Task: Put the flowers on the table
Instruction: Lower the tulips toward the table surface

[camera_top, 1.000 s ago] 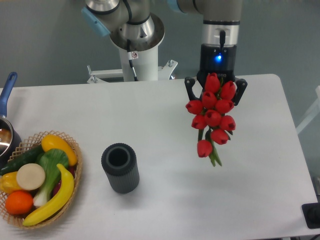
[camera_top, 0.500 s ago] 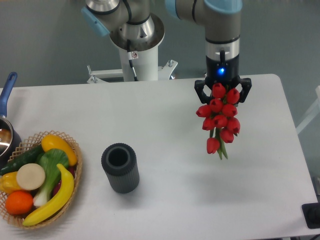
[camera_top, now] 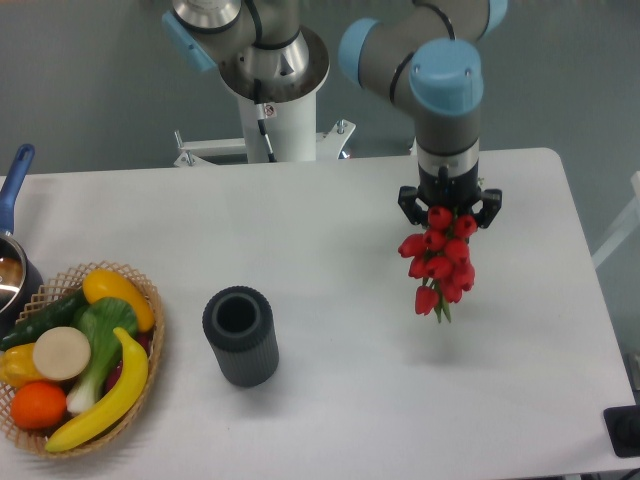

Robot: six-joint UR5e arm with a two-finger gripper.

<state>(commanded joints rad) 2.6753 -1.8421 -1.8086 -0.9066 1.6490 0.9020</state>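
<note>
camera view: gripper [camera_top: 449, 208], clenched on the flowers [camera_top: 440, 260], sits lower than before, bunch nearer the table [camera_top: 330, 250], vase [camera_top: 240, 336] unmoved.

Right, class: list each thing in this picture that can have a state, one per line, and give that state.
flowers: held by the buds, hanging stems-down above the table, not yet set down
gripper: jaws shut on the flowers
vase: upright on the table, empty
basket: full of fruit and vegetables
pot: at the left edge, mostly out of view
</note>
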